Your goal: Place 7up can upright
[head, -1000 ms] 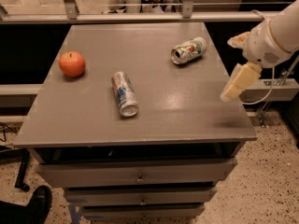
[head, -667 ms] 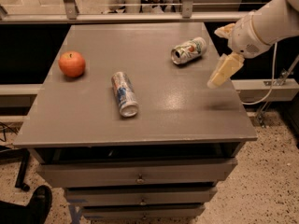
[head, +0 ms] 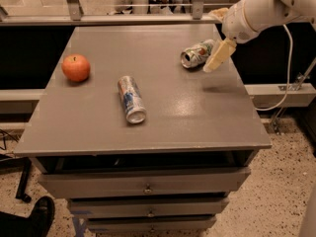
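The 7up can [head: 196, 54] lies on its side at the far right of the grey table top [head: 173, 107], with its silver top facing front-left. It is silvery with green and red marks. My gripper [head: 214, 41] hangs just to the right of the can at the end of the white arm, a little above the table. It is open, with one cream finger [head: 220, 55] beside the can's right end and the other finger [head: 219, 13] behind it. It holds nothing.
A slimmer silver can with blue and red print [head: 131, 99] lies on its side near the table's middle left. A red apple [head: 76, 67] sits at the left. The table's right edge is close to the gripper. Drawers are below the front edge.
My gripper has moved left and toward the far side, from off the table's right edge to right beside the 7up can. The cans and apple have not moved.
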`<state>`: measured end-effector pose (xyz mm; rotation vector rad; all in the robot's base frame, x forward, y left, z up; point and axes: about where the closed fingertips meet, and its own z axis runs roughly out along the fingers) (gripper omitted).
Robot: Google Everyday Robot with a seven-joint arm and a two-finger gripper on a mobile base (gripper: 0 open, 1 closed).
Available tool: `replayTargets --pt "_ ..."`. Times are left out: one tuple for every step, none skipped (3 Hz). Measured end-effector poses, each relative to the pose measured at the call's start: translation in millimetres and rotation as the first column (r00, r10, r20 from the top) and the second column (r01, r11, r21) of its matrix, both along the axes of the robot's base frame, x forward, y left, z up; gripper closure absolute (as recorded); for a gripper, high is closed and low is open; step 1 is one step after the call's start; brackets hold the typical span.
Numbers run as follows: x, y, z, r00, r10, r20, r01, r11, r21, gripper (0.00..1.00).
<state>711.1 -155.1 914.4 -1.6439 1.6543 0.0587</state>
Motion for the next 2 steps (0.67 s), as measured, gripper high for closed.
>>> replayTargets --pt "-0.4 0.7 -1.6 1.0000 0.001 -0.004 -0.001 1.000 0.000 0.00" --pt "-0.1 2.3 -3.1 0.9998 0.017 -0.014 -0.017 1.000 0.015 0.00"
